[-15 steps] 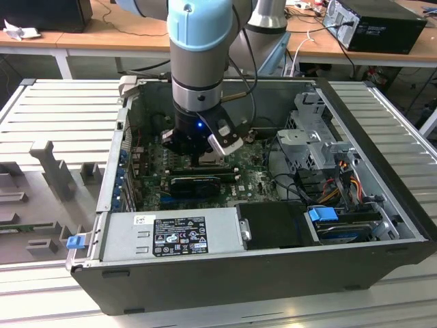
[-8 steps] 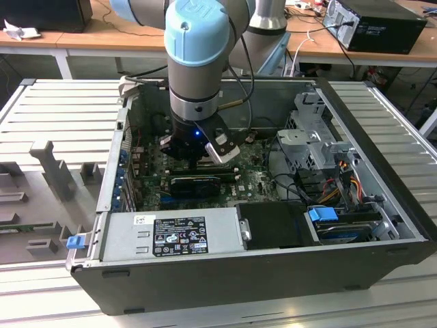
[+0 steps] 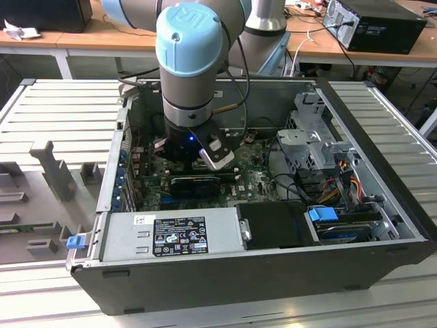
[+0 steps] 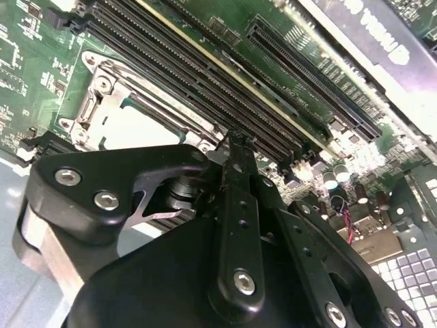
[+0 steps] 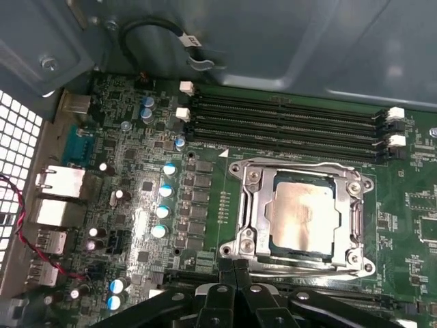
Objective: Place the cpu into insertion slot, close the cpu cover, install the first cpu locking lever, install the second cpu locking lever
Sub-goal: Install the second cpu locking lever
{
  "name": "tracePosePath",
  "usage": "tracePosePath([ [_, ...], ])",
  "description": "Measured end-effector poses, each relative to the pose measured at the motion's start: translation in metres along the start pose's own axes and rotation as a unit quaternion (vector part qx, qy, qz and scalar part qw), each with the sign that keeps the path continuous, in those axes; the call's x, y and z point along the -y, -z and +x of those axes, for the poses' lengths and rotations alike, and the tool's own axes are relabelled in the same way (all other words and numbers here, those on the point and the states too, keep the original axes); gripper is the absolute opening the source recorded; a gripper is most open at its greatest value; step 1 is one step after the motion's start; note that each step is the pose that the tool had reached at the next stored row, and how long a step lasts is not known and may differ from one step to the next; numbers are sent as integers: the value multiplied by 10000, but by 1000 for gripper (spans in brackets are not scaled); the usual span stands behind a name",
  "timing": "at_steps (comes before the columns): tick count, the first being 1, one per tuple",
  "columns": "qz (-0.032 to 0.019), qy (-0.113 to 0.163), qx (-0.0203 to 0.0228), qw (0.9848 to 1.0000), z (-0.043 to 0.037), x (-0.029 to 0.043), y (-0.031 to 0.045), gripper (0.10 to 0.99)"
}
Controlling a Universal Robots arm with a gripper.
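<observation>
Pale beige-silver square cpu [image 5: 302,217] seated in socket, silvery-grey metal frame cover [image 5: 254,217] closed.
We see black fingers [image 5: 235,273] pressed together just beside it, holding nothing.

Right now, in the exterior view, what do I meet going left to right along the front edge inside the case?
Blue latch → grey power supply with its label → black cover → blue drive tab → case right wall.
</observation>
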State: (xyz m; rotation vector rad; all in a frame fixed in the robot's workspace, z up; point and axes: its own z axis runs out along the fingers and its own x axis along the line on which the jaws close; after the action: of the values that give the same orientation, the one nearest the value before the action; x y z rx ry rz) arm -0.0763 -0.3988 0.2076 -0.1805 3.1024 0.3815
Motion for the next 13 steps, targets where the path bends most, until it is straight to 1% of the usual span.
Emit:
tracePosePath([
  [2, -19, -1, 2, 10000, 2, 4, -19, 106],
  [3, -48, 0, 4, 10000, 3, 9, -35, 106],
  [4, -96, 2, 10, 10000, 2, 11, -48, 106],
  [6, -151, 3, 17, 9999, 2, 13, -59, 106],
  [7, -197, 3, 22, 9998, 3, 14, -69, 106],
  [10, -311, 6, 35, 9995, 3, 15, -92, 106],
  [13, -403, 8, 46, 9992, 3, 15, -112, 106],
])
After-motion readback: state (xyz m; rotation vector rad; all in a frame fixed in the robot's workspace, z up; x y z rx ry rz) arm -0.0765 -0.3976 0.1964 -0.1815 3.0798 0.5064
